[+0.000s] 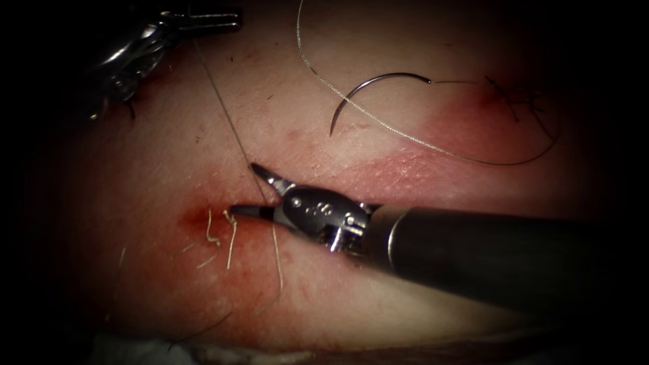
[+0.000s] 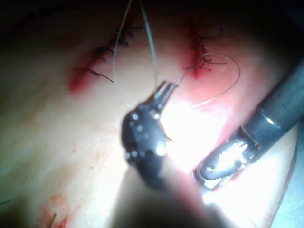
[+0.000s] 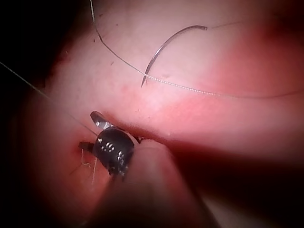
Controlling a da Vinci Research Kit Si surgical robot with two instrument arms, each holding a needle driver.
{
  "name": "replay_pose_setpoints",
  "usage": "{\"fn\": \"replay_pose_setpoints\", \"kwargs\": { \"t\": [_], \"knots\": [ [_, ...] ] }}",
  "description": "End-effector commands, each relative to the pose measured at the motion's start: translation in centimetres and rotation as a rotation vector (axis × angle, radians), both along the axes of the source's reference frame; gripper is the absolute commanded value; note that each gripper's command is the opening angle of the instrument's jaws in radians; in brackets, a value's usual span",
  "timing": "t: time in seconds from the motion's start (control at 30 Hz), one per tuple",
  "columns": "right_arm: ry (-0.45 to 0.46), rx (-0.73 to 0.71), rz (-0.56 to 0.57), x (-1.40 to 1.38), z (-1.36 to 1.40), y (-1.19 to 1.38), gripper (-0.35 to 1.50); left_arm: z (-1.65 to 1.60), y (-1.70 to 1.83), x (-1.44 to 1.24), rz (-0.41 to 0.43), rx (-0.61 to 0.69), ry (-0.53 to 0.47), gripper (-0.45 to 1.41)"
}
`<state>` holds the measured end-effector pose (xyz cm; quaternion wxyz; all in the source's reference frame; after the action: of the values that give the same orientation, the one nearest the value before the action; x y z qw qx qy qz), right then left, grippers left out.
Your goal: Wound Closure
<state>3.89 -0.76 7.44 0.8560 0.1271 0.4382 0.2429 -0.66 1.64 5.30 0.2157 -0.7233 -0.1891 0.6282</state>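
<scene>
The right tool (image 1: 245, 191) held its fingers open around the taut thread (image 1: 223, 108), gripping nothing. The left tool (image 1: 233, 20) held that thread with closed fingers. The needle (image 1: 368, 88) lay loose on the tissue (image 1: 135, 155).

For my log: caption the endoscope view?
Right claw open astride taut thread; needle free on tissue.

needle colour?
Dark metallic grey, with a bright sheen along its curve; the needle lies free on the tissue. Clearest in the endoscope view.
</scene>
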Motion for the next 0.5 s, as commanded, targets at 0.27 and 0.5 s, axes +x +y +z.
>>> {"fn": "replay_pose_setpoints", "kwargs": {
  "t": [0.27, 0.5],
  "knots": [
    [0.001, 0.006, 0.008, 0.22, 0.10, 0.04, 1.48, -0.02, -0.09, -0.10, 0.007, 0.000, -0.011, -0.45],
    [0.011, 0.006, -0.004, 0.36, 0.12, 0.04, 1.46, -0.05, -0.11, -0.14, 0.014, -0.005, -0.014, -0.45]
  ]
}}
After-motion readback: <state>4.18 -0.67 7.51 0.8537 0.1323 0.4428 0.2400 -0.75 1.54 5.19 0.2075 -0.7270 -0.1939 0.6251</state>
